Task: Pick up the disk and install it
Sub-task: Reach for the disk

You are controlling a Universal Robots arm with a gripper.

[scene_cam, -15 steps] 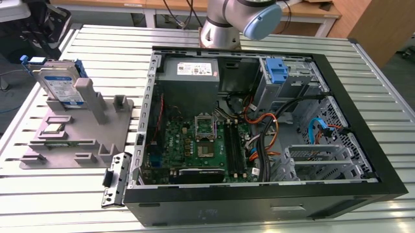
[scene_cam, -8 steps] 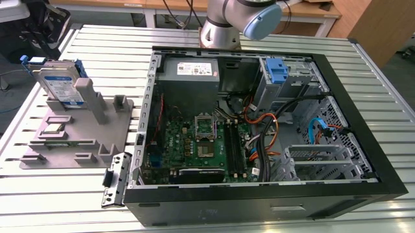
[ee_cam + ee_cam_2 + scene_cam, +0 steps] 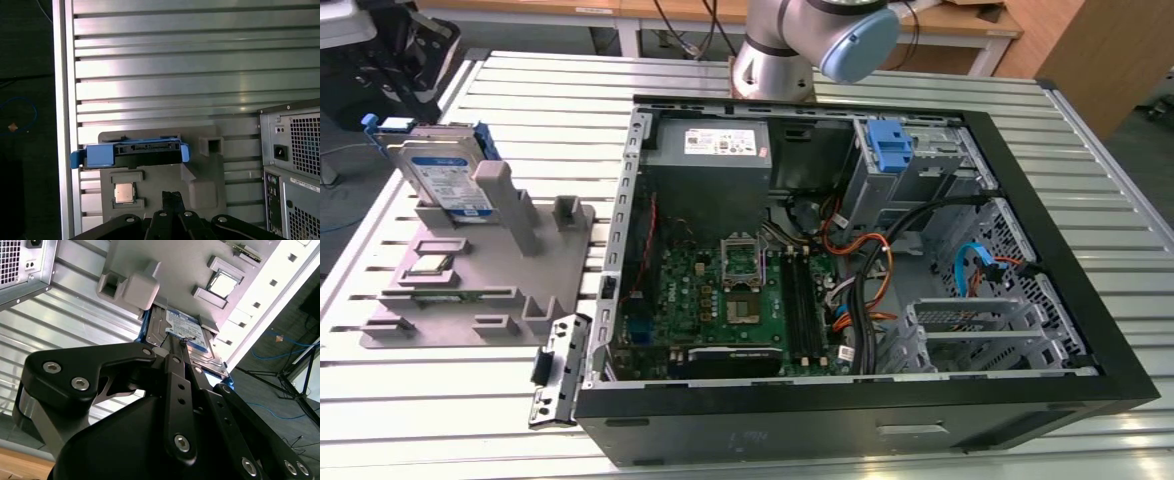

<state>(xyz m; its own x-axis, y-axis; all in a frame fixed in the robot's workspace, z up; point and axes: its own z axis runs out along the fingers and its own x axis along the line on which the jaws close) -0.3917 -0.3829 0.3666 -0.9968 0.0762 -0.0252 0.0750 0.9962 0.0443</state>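
Note:
The disk [image 3: 447, 170] is a silver drive with a white-and-blue label and blue rails. It stands tilted on edge in a grey holder [image 3: 480, 290] on the exterior view's left, beside the open computer case [image 3: 854, 250]. The first wrist view shows the disk [image 3: 132, 152] edge-on, with its blue rails and connector side facing the camera. Its labelled face [image 3: 185, 327] shows in the second wrist view. My gripper [image 3: 172, 196] hangs well above the holder with its black fingers pressed together and nothing between them. In the second wrist view the gripper [image 3: 177, 342] points toward the disk without touching it.
The case lies open with the motherboard [image 3: 734, 290], a grey power-supply box [image 3: 714, 145], cables, and a blue latch [image 3: 890, 145] at the drive bay. A processor chip [image 3: 123, 191] sits in the holder. The ribbed metal table [image 3: 881, 70] ends just beyond the holder. The arm's base [image 3: 774, 60] stands behind the case.

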